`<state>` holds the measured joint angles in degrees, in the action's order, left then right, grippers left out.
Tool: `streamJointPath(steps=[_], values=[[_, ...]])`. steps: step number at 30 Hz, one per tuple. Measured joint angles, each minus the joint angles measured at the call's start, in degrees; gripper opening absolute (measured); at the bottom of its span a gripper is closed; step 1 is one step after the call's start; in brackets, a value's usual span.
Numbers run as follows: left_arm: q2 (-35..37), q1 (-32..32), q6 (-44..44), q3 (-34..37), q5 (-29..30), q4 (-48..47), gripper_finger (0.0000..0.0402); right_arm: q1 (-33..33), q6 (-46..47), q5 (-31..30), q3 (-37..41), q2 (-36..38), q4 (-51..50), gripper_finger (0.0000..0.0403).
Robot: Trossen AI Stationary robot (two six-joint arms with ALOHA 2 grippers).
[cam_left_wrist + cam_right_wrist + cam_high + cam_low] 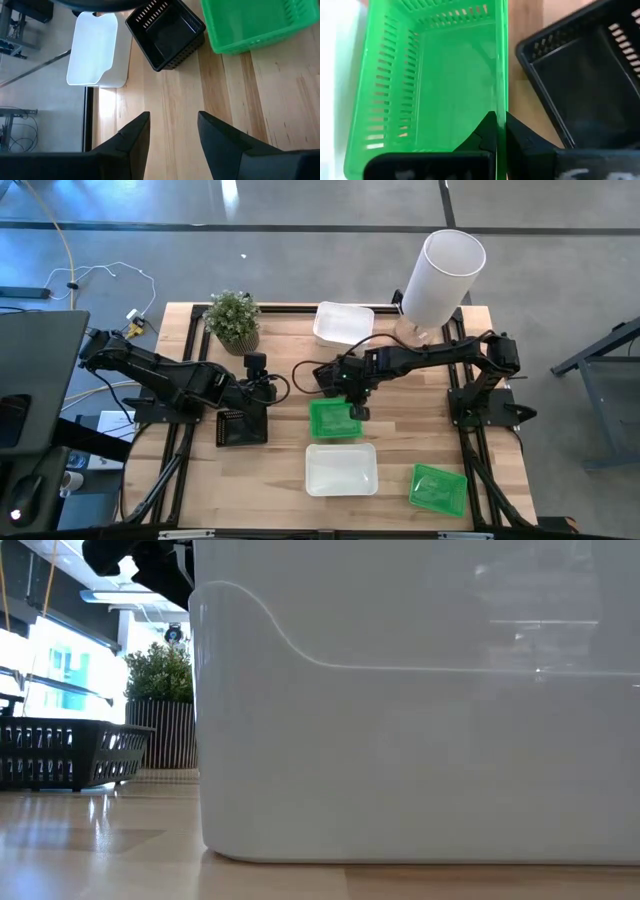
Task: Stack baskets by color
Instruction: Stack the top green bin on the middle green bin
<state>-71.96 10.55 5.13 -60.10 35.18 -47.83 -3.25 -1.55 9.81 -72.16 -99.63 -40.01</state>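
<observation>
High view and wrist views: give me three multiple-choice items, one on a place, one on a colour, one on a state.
1. The potted plant stands:
A) at the table's far corner on the left arm's side
B) inside a white basket
C) under the cylinder

2. The right gripper pinches a basket wall that is:
A) white
B) black
C) green

3. The left gripper is:
A) shut on a black basket
B) open, holding nothing
C) shut, empty

Answers:
1. A: the high view shows the plant at that corner.
2. C: the right wrist view shows the gripper closed on the green basket.
3. B: the left wrist view shows only bare wood between its jaws.
</observation>
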Motion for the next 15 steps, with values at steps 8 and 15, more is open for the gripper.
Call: streamJointPath(steps=[8, 15], values=[[0.0, 0.0, -0.5, 0.0, 0.1, 0.0, 0.015, 0.0, 5.5, -3.4, 0.0, 0.0, -0.5, 0.0], [0.0, -0.3, -1.9, 0.0, 2.8, 0.0, 0.015, 0.0, 7.3, -3.6, 0.0, 0.0, -0.6, 0.0056]])
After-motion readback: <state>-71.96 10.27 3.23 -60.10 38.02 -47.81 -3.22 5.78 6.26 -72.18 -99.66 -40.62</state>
